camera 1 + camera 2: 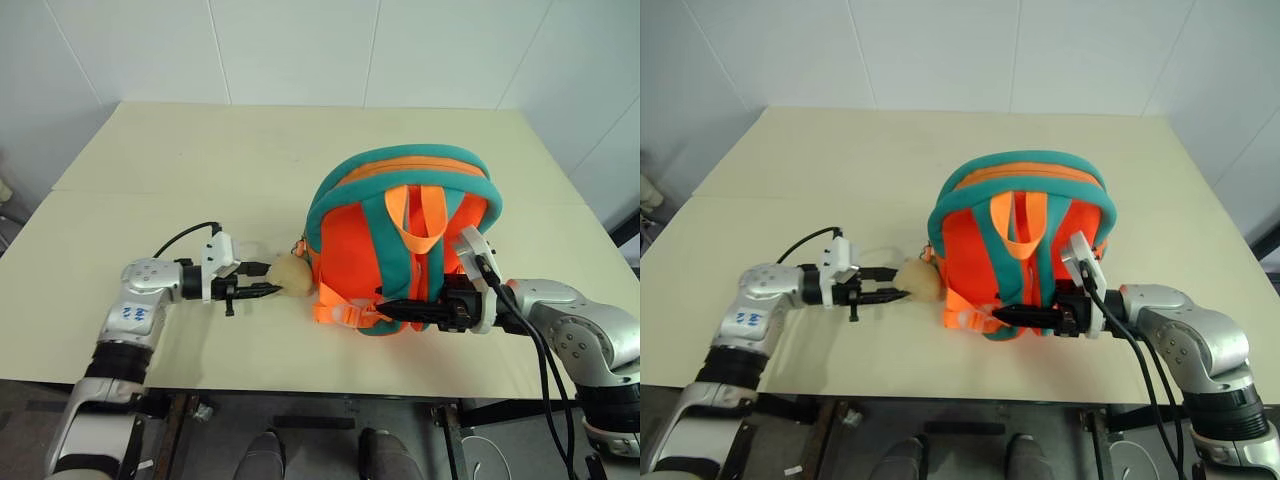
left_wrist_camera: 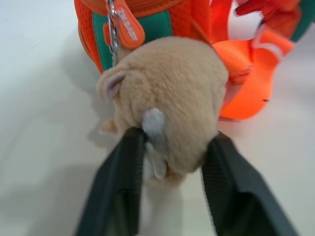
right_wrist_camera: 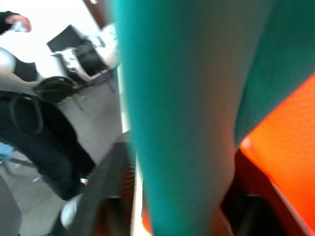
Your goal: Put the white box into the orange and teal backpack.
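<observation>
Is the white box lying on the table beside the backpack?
No, the thing beside the orange and teal backpack is a tan plush toy hanging from it.

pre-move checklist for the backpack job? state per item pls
1. White box located: cannot tell; not on the bare table around the bag.
2. Orange and teal backpack standing upright on the table: ok.
3. Backpack opening accessible: cannot tell; strap side faces the head camera.
4. Left gripper free: not ok; its fingers straddle the tan plush toy hanging off the bag, jaws apart.
5. Right gripper free: not ok; a teal strap lies between its fingers at the bag's lower edge.
6. Surroundings: a person stands at the near side of the table; watch clearance.
</observation>
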